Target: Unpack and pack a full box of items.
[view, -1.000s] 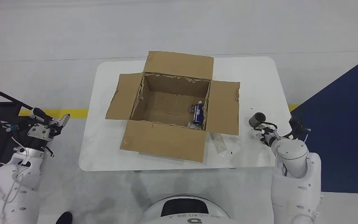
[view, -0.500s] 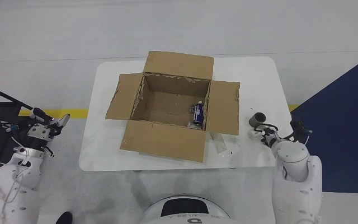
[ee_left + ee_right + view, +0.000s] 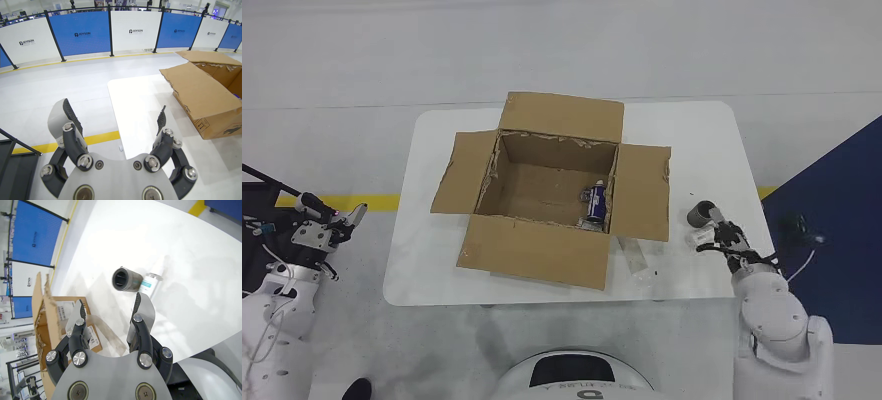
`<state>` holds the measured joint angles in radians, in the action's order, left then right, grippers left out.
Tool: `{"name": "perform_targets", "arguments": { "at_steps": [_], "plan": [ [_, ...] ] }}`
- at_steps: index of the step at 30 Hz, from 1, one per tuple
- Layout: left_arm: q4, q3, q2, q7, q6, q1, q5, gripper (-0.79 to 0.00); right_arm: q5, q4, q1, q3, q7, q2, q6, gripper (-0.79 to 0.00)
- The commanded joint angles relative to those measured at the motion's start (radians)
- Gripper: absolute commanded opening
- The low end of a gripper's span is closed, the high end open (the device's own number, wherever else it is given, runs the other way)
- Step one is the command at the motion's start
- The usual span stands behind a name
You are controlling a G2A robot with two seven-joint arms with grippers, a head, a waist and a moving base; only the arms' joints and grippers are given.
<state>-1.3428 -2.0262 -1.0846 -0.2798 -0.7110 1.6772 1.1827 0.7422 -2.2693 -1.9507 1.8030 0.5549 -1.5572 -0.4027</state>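
An open cardboard box (image 3: 542, 250) stands mid-table with all its flaps out. A blue item (image 3: 595, 201) lies inside by its right wall. Right of the box a grey cylinder (image 3: 701, 212) rests on the white table (image 3: 692, 140). In the right wrist view the grey cylinder (image 3: 126, 280) stands upright just beyond my right gripper (image 3: 109, 303), which is open and empty. A clear tube with a teal label (image 3: 151, 284) lies against the cylinder. My left gripper (image 3: 114, 111) is open and empty, off the table's left edge, shown in the top view as the left gripper (image 3: 330, 222).
A clear plastic wrapper (image 3: 637, 262) lies on the table by the box's front right corner. The box's left flap (image 3: 198, 94) juts toward the left arm. Bare table (image 3: 136, 102) lies left of the box. A black rack (image 3: 11, 161) stands beside the left arm.
My right arm has risen and its gripper now points at the grey cylinder. The left arm and the box have not moved.
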Motion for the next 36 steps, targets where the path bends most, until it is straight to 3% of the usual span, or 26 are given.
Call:
{"name": "perform_targets", "arguments": {
  "at_steps": [1,7,11,16,21,26,36],
  "plan": [
    [0.000,0.000,0.000,0.000,0.000,0.000,0.000,0.000,0.022,-0.036,-0.021,-0.021,-0.013,0.003,0.056,-0.388],
    [0.000,0.000,0.000,0.000,0.000,0.000,0.000,0.000,0.186,-0.081,0.057,-0.151,0.066,0.020,0.188,-0.406],
    [0.000,0.000,0.000,0.000,0.000,0.000,0.000,0.000,0.304,-0.048,0.197,-0.247,0.209,0.027,0.136,-0.419],
    [0.000,0.000,0.000,0.000,0.000,0.000,0.000,0.000,0.390,0.120,0.421,-0.314,0.395,0.032,0.066,-0.434],
    [0.000,0.000,0.000,0.000,0.000,0.000,0.000,0.000,0.395,0.299,0.593,-0.363,0.498,0.033,0.054,-0.431],
    [0.000,0.000,0.000,0.000,0.000,0.000,0.000,0.000,0.349,0.443,0.713,-0.402,0.538,0.034,0.109,-0.425],
    [0.000,0.000,0.000,0.000,0.000,0.000,0.000,0.000,0.279,0.608,0.850,-0.492,0.565,0.032,0.206,-0.413]
  ]
}}
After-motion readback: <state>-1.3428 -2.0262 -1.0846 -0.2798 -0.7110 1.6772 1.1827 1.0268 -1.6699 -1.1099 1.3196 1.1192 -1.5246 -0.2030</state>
